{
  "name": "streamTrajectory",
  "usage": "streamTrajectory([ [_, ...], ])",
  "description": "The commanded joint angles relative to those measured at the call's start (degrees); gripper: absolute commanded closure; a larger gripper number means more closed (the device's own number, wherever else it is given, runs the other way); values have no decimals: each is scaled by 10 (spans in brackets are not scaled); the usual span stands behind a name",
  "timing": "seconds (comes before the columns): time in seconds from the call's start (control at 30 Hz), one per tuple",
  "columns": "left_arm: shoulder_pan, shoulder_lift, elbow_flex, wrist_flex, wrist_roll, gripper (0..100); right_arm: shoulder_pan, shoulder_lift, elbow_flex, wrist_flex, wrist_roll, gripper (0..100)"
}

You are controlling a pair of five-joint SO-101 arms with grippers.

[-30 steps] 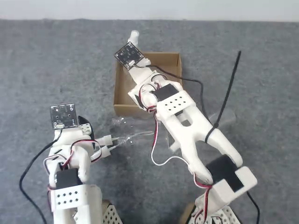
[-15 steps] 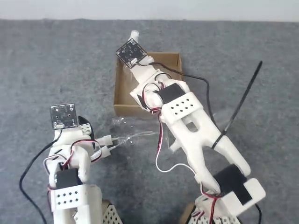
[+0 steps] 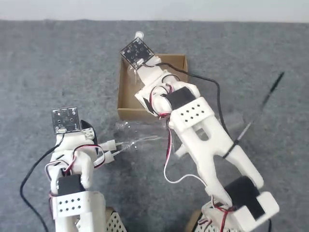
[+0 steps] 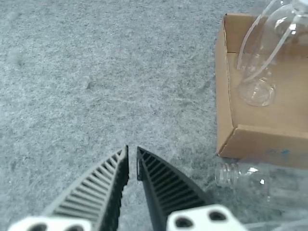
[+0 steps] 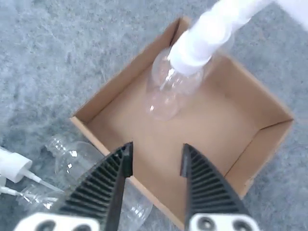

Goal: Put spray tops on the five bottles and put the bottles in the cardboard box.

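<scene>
Right claw [image 5: 156, 149] spread, empty, above brown cardboard box [image 5: 269, 130]; two capped clear plastic bottles [image 5: 166, 91] inside, just beyond claw. Uncapped clear bottle [image 5: 72, 154], loose white spray top [image 5: 12, 166] outside, beside claw. Left claw [image 4: 132, 150] clenched, empty. Judged: two of five done.

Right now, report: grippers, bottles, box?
Left gripper shut, empty. Right gripper open above box. Two topped bottles inside; one uncapped bottle lying beside box.

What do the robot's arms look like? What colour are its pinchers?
The left arm and the right arm are white plastic with black motor blocks, red, white and black wires, and a small dark square board on each wrist. The left gripper and the right gripper have black, ridged, pointed fingers.
</scene>
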Motion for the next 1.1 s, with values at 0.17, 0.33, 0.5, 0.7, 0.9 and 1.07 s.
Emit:
streamTrajectory([
  [0.17, -2, -9, -5, -17, -5, 969, -23, -116, -2, 41, 2, 913],
  [0.33, -2, -9, -5, -17, -5, 969, -42, -184, 26, 52, 2, 914],
  [0.5, -2, -9, -5, -17, -5, 969, -61, -254, 68, 47, 7, 915],
  [0.7, -2, -9, -5, -17, -5, 969, -78, -294, 106, 51, 7, 915],
  [0.9, -2, -9, -5, -17, -5, 969, -75, -325, 156, 60, 7, 915],
  [1.07, -2, -9, -5, -17, -6, 969, -78, -348, 195, 60, 7, 915],
])
